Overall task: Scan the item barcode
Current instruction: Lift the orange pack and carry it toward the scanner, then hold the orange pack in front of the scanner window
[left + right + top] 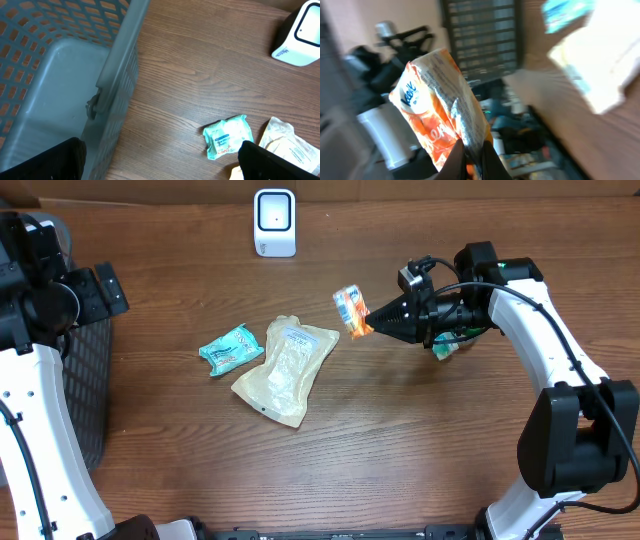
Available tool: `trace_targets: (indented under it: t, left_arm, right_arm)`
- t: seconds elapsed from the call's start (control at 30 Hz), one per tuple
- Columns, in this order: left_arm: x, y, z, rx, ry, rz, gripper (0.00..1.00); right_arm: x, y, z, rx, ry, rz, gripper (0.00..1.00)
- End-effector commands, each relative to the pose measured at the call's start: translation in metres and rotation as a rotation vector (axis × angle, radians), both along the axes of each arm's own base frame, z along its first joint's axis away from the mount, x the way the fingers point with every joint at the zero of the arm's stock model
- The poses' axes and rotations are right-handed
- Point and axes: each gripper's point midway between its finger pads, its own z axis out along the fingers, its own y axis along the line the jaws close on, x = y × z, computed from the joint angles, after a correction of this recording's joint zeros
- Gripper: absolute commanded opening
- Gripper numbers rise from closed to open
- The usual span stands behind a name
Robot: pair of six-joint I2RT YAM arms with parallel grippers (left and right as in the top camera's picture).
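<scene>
The item, an orange and white packet point(351, 312), hangs in the air right of the table's middle, pinched at its lower edge by my shut right gripper point(372, 322). In the right wrist view the packet point(440, 107) rises tilted from between the dark fingers, and my right gripper point(474, 161) is closed tight on it. The white barcode scanner point(274, 222) stands at the back of the table, well to the left of the packet. My left gripper point(160, 170) is open and empty above the basket's edge, at the far left in the overhead view point(108, 292).
A grey mesh basket point(92, 395) sits at the left edge point(60, 75). A teal packet point(230, 348) and a beige pouch point(285, 370) lie mid-table. A small green item point(445, 346) lies under the right arm.
</scene>
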Motion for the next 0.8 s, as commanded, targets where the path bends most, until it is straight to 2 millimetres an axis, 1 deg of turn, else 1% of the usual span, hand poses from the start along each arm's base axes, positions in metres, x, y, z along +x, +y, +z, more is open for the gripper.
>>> trace_targets:
  t: [0.0, 0.13, 0.23, 0.27, 0.33, 0.37, 0.43, 0.53, 0.63, 0.7, 0.77]
  left_arm:
    - [0.002, 0.001, 0.007, 0.020, -0.013, -0.017, 1.00]
    - [0.002, 0.001, 0.007, 0.020, -0.014, -0.017, 1.00]
    - [0.002, 0.001, 0.007, 0.020, -0.014, -0.018, 1.00]
    - [0.002, 0.001, 0.007, 0.020, -0.014, -0.017, 0.99]
    - [0.002, 0.001, 0.007, 0.020, -0.013, -0.017, 0.99]
    - [0.002, 0.001, 0.007, 0.020, -0.014, -0.018, 0.99]
    - [0.002, 0.001, 0.007, 0.020, -0.013, -0.018, 1.00]
    - [0.002, 0.001, 0.007, 0.020, -0.014, -0.017, 1.00]
    - [0.002, 0.001, 0.007, 0.020, -0.013, -0.018, 0.99]
    - [0.002, 0.001, 0.007, 0.020, -0.014, -0.018, 1.00]
    - [0.002, 0.001, 0.007, 0.020, -0.013, -0.018, 1.00]
  right_arm:
    - [0.001, -0.005, -0.031, -0.234, -0.047, 0.008, 0.04]
    - [0.007, -0.017, -0.067, -0.481, -0.009, -0.029, 0.04]
    - [0.013, -0.022, -0.077, -0.598, -0.011, -0.052, 0.04]
    - [0.019, -0.025, -0.078, -0.671, -0.028, -0.076, 0.04]
    - [0.031, -0.026, -0.072, -0.743, -0.066, -0.110, 0.04]
    - [0.043, -0.025, -0.059, -0.793, -0.117, -0.139, 0.04]
    - [0.061, -0.022, -0.044, -0.860, -0.186, -0.186, 0.04]
    - [0.090, -0.010, -0.026, -0.945, -0.303, -0.239, 0.04]
    - [0.125, 0.009, -0.015, -1.035, -0.444, -0.295, 0.04]
    - [0.154, 0.018, -0.008, -1.103, -0.558, -0.370, 0.04]
    - [0.189, 0.038, 0.001, -1.153, -0.774, -0.432, 0.04]
